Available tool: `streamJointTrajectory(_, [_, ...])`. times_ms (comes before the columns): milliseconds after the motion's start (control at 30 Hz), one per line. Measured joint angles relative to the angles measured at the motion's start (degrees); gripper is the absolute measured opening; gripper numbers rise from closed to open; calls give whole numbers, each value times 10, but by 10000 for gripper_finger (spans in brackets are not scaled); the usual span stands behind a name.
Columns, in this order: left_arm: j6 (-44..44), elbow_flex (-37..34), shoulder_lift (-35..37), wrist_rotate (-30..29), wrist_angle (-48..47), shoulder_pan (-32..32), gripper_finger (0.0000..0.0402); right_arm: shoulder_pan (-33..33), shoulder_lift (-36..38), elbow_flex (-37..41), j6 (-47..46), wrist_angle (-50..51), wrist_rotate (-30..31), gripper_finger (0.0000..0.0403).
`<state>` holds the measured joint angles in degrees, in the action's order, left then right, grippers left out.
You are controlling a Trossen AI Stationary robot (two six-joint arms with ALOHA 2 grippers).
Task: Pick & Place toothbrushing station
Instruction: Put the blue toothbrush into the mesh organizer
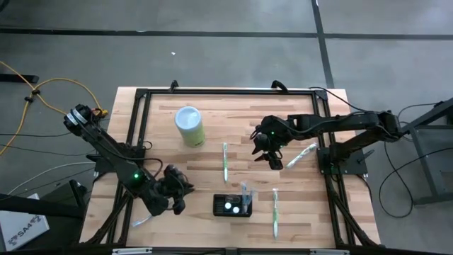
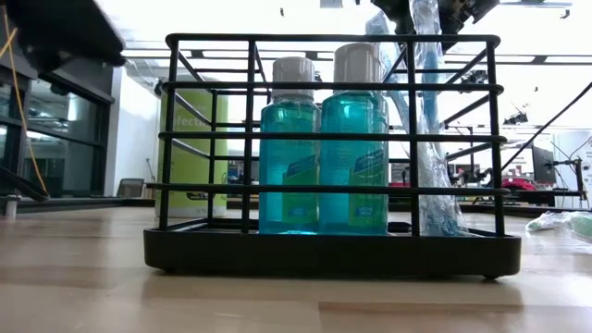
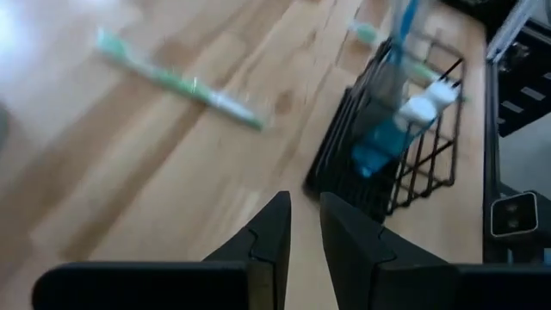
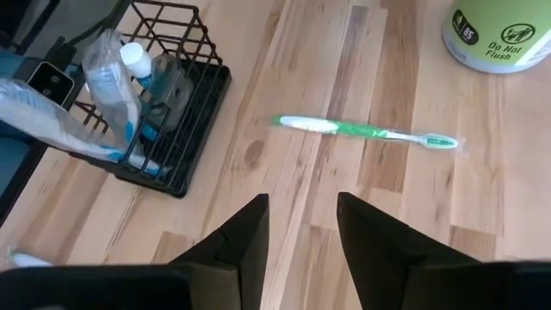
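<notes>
The toothbrushing station [image 1: 231, 205] is a black wire rack standing on the table's near middle. It holds two blue bottles [image 2: 289, 157] and two wrapped toothbrushes [image 2: 427, 111] that stand in it. My left gripper [image 1: 177, 200] hovers left of the station [image 3: 387, 155], its fingers a narrow gap apart [image 3: 306, 226] with nothing between them. My right gripper [image 1: 267, 153] hangs above the table's middle right, open [image 4: 301, 226] and bare. The station [image 4: 151, 95] lies beyond it, toward the near edge.
A pale green cylinder [image 1: 190, 126] stands at the far left. Green toothbrushes lie flat on the wood, one in the middle [image 1: 225, 161] and one right of the station [image 1: 275, 212]. A wrapped brush [image 1: 301, 156] lies at the right. A black frame [image 1: 141, 95] rims the table.
</notes>
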<state>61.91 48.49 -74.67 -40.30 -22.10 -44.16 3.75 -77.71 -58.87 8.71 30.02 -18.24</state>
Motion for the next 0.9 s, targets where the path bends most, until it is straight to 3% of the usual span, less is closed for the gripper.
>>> streamJointTrajectory(367, [163,0,-1,128,-46,-1,61,0,0,0,1,2,0,130])
streamJointTrajectory(733, [339,0,-24,143,-46,-68,61,0,0,0,1,12,1,130])
streamJointTrajectory(900, [452,0,-61,190,-46,-97,61,0,0,0,5,13,1,130])
